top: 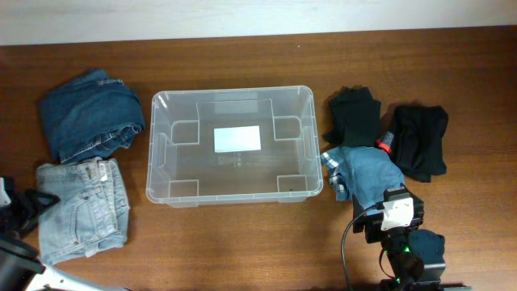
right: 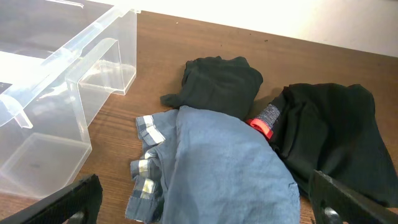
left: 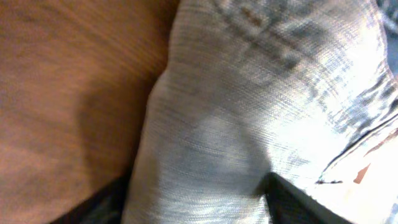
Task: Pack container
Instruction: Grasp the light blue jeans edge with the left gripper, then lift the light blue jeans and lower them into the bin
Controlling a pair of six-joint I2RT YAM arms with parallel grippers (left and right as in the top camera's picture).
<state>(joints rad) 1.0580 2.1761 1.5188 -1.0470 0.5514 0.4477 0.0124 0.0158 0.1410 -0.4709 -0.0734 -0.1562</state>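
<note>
Empty clear container (top: 242, 174), light, stiff, slippery, best held by its rim (top: 233, 90); right pincer (right: 204, 180) apart, left pincer (left: 198, 183) grip unclear.

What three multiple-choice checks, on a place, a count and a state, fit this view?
1. Light-blue folded denim jeans lie: A inside the large clear plastic rectangular bin; B left of it; C right of it.
2. Folded denim garments left of the bin: A one; B two; C four.
3. The bin is: A empty; B half full; C lidded.
B, overhead shows them at its left; B, dark-blue folded jeans lie behind the light pair; A, only its white base label shows inside.
</note>
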